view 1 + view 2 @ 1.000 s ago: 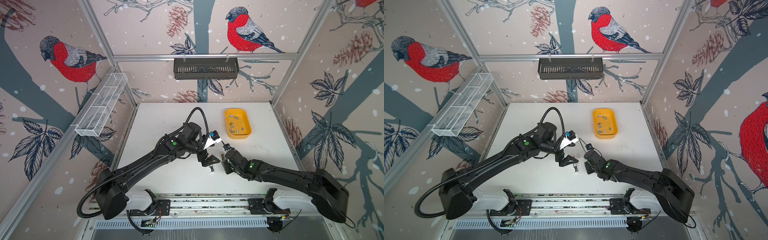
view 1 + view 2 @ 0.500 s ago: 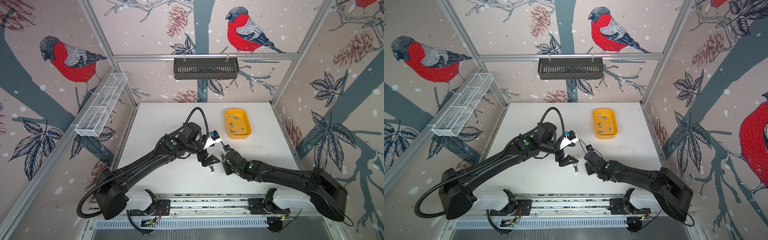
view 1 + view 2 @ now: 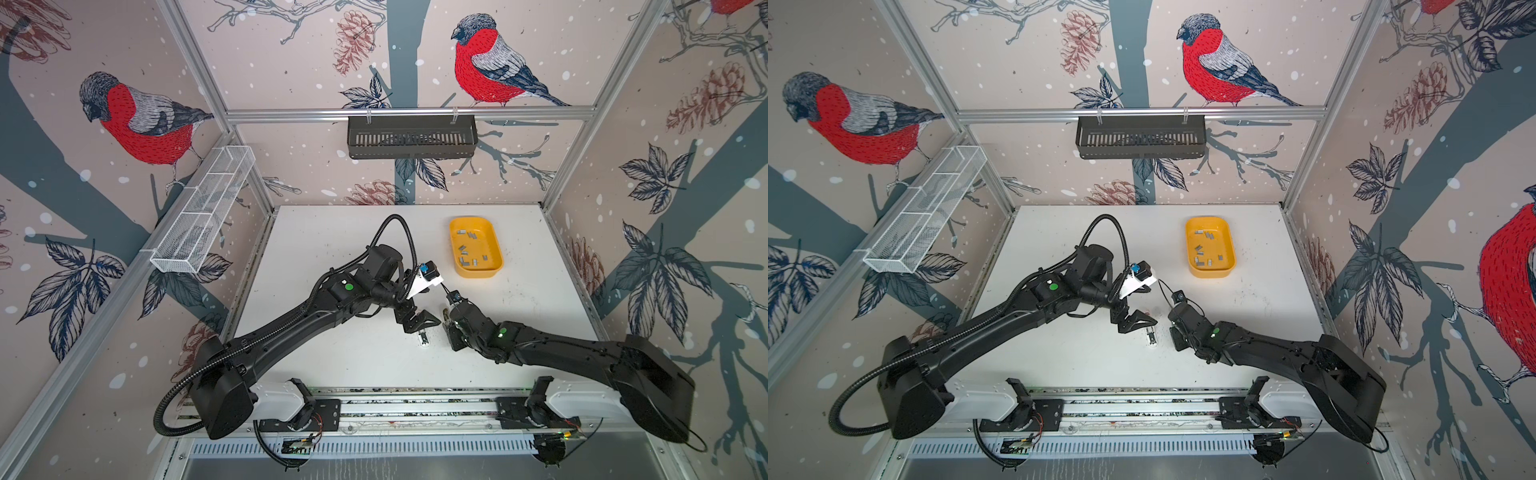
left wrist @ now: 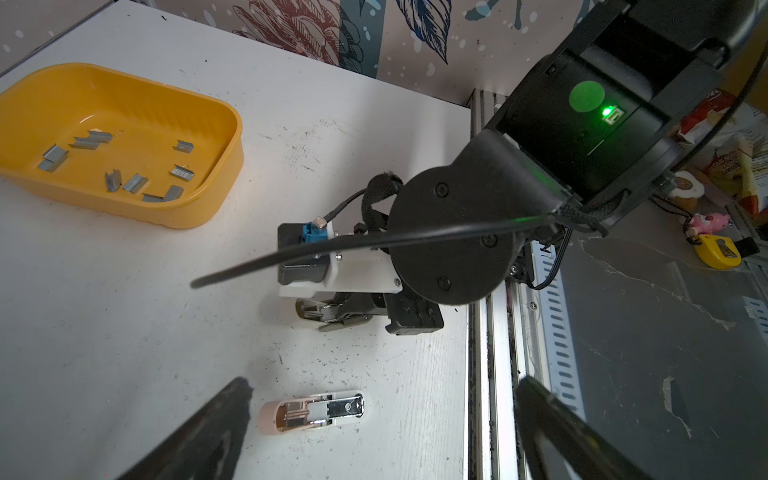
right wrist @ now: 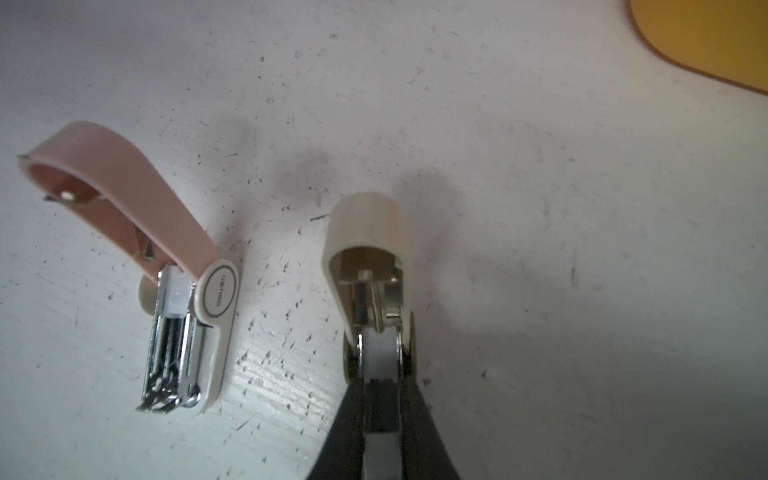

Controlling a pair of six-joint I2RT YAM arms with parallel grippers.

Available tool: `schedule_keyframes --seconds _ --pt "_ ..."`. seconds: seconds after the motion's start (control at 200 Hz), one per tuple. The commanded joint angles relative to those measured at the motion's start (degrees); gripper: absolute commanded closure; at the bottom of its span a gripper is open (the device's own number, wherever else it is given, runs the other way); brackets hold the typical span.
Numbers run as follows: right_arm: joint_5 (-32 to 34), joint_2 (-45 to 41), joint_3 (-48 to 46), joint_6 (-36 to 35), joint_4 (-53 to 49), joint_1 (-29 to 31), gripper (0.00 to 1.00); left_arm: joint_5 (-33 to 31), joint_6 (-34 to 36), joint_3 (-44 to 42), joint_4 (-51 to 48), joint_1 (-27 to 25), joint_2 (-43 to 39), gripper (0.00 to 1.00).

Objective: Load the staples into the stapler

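A pink stapler (image 3: 424, 338) (image 3: 1152, 336) lies on the white table with its lid swung open and its metal channel bared (image 4: 311, 411) (image 5: 183, 324). My left gripper (image 3: 419, 322) (image 3: 1136, 322) (image 4: 382, 411) hangs open high above the table, touching nothing. My right gripper (image 3: 449, 328) (image 3: 1177, 330) (image 5: 380, 370) is shut on the rear of a cream stapler (image 5: 370, 249) (image 4: 309, 311), held low over the table right of the pink one. Several grey staples (image 3: 467, 249) (image 3: 1204, 249) (image 4: 133, 183) lie in the yellow tray.
The yellow tray (image 3: 476, 272) (image 3: 1210, 273) (image 4: 199, 208) sits at the back right of the table. A black basket (image 3: 411, 137) hangs on the back wall and a white wire rack (image 3: 199, 216) on the left wall. The table's front edge and rail (image 4: 498, 332) run close by.
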Motion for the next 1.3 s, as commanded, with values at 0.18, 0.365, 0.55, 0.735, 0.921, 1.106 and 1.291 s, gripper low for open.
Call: schedule_keyframes --seconds 0.18,0.365,0.55,0.735,0.921,1.106,1.291 --pt "0.85 0.1 0.1 0.52 0.94 0.11 0.79 1.23 0.7 0.44 -0.53 0.05 0.11 0.02" --pt "0.91 0.1 0.16 0.43 0.94 0.11 0.78 1.43 0.7 0.45 -0.54 0.06 0.24 0.01" --pt "0.78 0.1 0.46 0.34 1.1 0.11 0.77 1.56 0.7 0.49 -0.46 0.06 0.33 0.02" --pt "0.76 0.1 0.73 0.33 0.96 0.09 0.77 1.67 0.7 0.44 -0.5 0.05 0.33 0.02" --pt "1.43 -1.63 1.42 1.11 0.54 0.06 0.75 1.37 0.55 0.47 -0.26 0.07 0.11 0.02" --pt "1.93 -6.4 2.98 2.6 -0.59 -0.06 0.74 0.91 -1.56 -1.49 3.66 0.21 -2.34 0.02" --pt "1.87 -11.3 7.08 3.41 -4.55 -2.25 0.72 1.63 -5.64 -3.91 9.77 3.21 -6.71 0.01"
